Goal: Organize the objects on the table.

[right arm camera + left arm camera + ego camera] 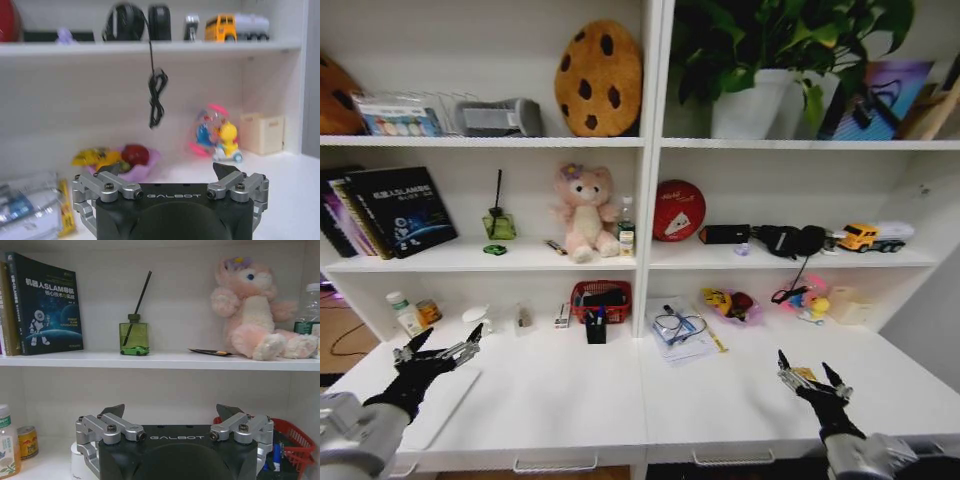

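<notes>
Head view, lower left of frame: I see my left gripper (444,350) held above the white table (570,400), jaws spread wide, nothing between them. Directly under it, at the left edge of the desktop, lies a flat light slab that I take to be the closed laptop (445,400); I cannot confirm keys or lid. At lower right of frame my right gripper (814,372) hovers over the desktop, jaws likewise spread wide and empty.

Left wrist view: both fingertips (114,411) stand far apart. Beyond them, on the shelf at frame centre, the green toy car (135,350) sits just in front of a green diffuser bottle (133,334). A dark book (46,303) stands at upper left, a pink plush (252,307) at upper right.

Head view, centre: a small dark holder with pens (596,322) stands on the table, touching the front of the red mesh basket (601,297). The green toy car (495,249) rests on the shelf above, left of centre, below the diffuser.
</notes>
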Controlling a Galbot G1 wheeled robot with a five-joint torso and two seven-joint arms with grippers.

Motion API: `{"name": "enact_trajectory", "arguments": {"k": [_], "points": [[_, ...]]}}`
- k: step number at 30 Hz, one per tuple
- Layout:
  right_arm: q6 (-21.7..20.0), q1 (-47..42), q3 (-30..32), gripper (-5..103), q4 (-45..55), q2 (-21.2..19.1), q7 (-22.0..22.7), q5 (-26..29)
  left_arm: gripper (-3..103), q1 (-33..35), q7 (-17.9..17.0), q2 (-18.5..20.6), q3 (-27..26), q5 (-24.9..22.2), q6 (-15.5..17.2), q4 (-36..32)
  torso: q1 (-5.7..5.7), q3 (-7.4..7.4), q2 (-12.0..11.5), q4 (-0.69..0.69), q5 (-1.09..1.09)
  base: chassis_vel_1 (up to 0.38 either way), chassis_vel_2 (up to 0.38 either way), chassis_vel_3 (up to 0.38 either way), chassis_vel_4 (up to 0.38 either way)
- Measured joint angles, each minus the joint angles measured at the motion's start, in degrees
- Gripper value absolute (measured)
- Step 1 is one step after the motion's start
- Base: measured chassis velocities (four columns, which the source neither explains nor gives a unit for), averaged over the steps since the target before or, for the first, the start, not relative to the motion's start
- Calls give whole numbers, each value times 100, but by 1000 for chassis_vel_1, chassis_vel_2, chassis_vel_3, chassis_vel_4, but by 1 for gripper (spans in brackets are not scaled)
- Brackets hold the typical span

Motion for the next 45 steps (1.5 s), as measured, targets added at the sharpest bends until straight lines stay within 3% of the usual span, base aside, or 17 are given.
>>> {"name": "enact_trajectory", "arguments": {"k": [1, 4, 6, 10, 15, 17, 19, 23, 24, 27, 31, 33, 34, 39, 40, 42, 45], "points": [[-345, 119, -69, 100, -108, -94, 138, 47, 100, 0, 1, 0, 0, 0, 0, 0, 1, 0, 0, -3, -1, -98, -142, 105, 38], [-636, 390, -127, 100, -466, -369, 164, 107, 100, 0, 1, 0, 0, 0, 0, 0, -2, -1, 1, 2, -9, -37, -85, 92, 57], [-666, 521, -142, 100, -686, -517, 82, 61, 100, 0, 0, 0, 0, 0, 0, 0, -2, -1, 1, 1, -3, 21, -2, 33, 33], [-820, 1038, -250, 100, -1305, -1053, 5, -19, 100, 0, -2, 0, -1, 0, 0, 2, -2, -1, 1, 1, -12, 55, 49, -52, -50], [-996, 1122, -366, 103, -1405, -1022, 80, -22, 100, 0, -2, 0, 0, 0, 0, 2, 0, -1, 1, 1, -9, 11, 16, -10, -13], [-999, 1097, -414, 99, -1423, -964, 82, -59, 100, 0, -2, 0, 0, 0, 0, 2, 0, -1, 0, -1, -7, 0, 0, 0, 0], [-1000, 1089, -450, 94, -1452, -903, 113, -102, 100, 0, -3, 0, 0, 0, 0, 2, 0, -1, 1, -2, -6, 0, 0, 0, 0], [-982, 1069, -448, 73, -1517, -857, 190, -126, 100, 0, -2, 0, 0, 0, 0, 2, 0, -1, 1, -1, -8, 0, 0, 0, 0], [-982, 1069, -448, 73, -1517, -857, 190, -126, 100, 0, -2, 0, 0, 0, 0, 2, 0, -1, 1, -1, -8, 0, 0, 0, 0], [-921, 1046, -400, 57, -1559, -875, 182, -128, 100, 0, -2, 0, 0, 0, 0, 2, 0, -1, 1, -1, -9, 0, 0, 0, 0], [-902, 1029, -392, 46, -1560, -862, 169, -133, 100, 0, -2, 0, 0, 0, 0, 2, 0, -1, 1, 0, -9, 0, 0, 0, 0], [-894, 1018, -392, 46, -1560, -854, 169, -141, 100, 0, -3, 0, 0, 0, 0, 2, 0, -1, 1, 0, -9, 0, 0, 0, 0], [-870, 986, -392, 34, -1560, -851, 165, -161, 100, 0, -2, 0, 0, 0, 0, 2, 0, -1, 1, 0, -9, 0, 0, 0, 0], [-831, 932, -362, 13, -1549, -840, 166, -179, 100, 0, -2, 0, 0, 0, 0, 2, 0, -1, 1, 0, -9, 0, 0, 0, 0], [-831, 932, -362, 13, -1549, -840, 166, -179, 100, 0, -2, 0, 0, 0, 0, 2, 0, -1, 1, 0, -9, 0, 0, 0, 0], [-813, 925, -349, 3, -1546, -843, 167, -177, 100, 0, -2, 0, 0, 0, 0, 2, 0, -1, 1, -1, -9, 0, 0, 0, 0], [-808, 954, -348, 1, -1528, -871, 162, -132, 100, 0, -2, 0, 0, 0, 0, 2, 0, -1, 1, -2, -8, 0, 0, 0, 0]]}}
